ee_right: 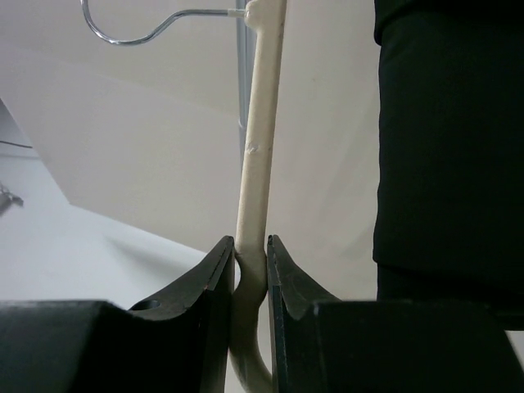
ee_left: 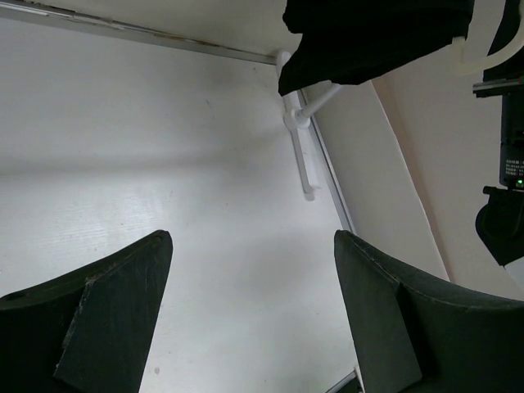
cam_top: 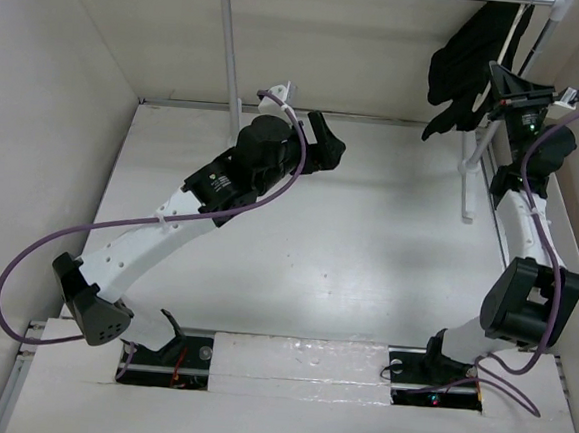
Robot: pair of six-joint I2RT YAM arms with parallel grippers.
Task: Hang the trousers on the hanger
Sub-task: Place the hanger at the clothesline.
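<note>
Trousers (cam_top: 472, 65): you see them hanging at the far right, above the desk (cam_top: 368, 233).
Right claw (cam_top: 523, 97): raised, just beside the trousers.
Left claw (cam_top: 330, 147): spread, empty, over the desk.
Rack pole (cam_top: 228, 41): upright, far left.

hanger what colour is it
The hanger is cream, clearest in the right wrist view.
</note>
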